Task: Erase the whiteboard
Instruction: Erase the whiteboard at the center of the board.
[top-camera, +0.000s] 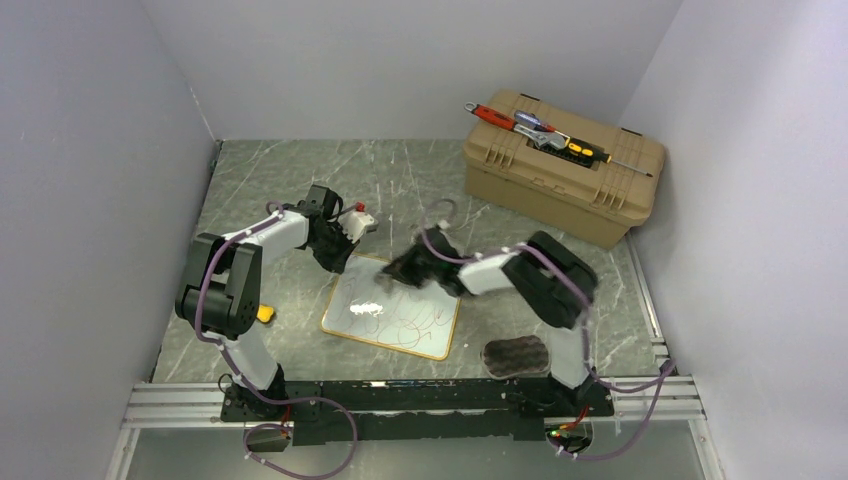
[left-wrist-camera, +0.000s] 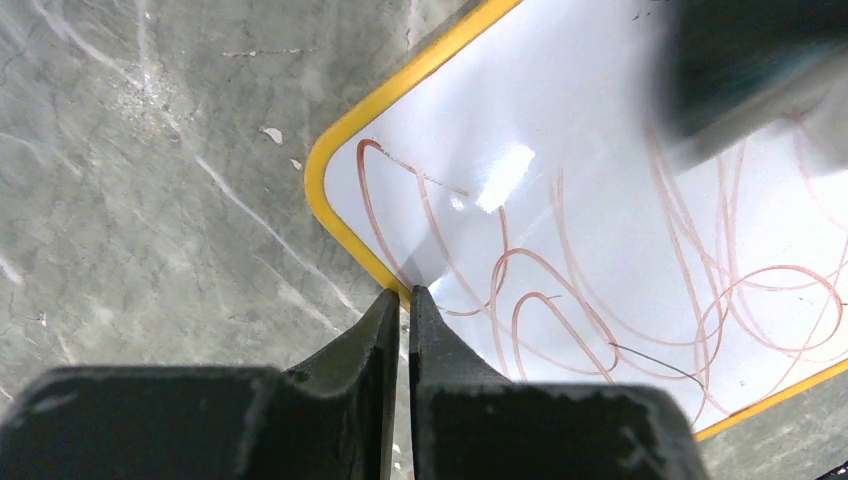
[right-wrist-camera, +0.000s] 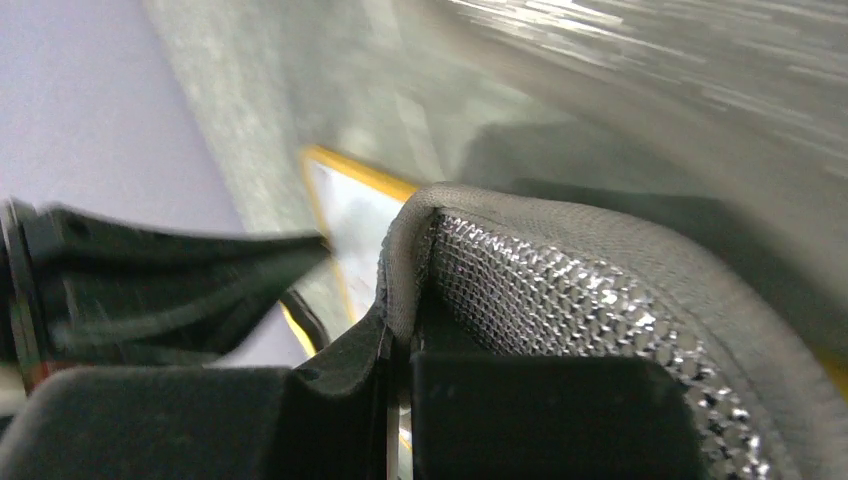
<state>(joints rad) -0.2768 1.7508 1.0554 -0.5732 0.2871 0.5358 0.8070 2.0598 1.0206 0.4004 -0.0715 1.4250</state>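
Desk of grey veined stone fills the floor of a white-walled booth, with both arms reaching in from its near edge. A tan toolbox stands at the far right corner, well apart from everything else.

The whiteboard lies flat near the middle of the desk, between the two arms, turned a little askew. It has a yellow frame and its white face is covered with looping reddish-brown scribbles.

The left fingers are clenched with only a thin slit between them. They hold nothing, and their tips are set down on the yellow frame just beside the board's rounded far-left corner.

The right fingers are clamped on a dark pad with a grey fabric rim and a silvery mesh face. They hold it over the far part of the board; whether it touches the surface cannot be told through the blur.

A second dark oval pad lies on the desk just beside the right arm's base. A few hand tools with red and yellow grips rest on the toolbox lid.
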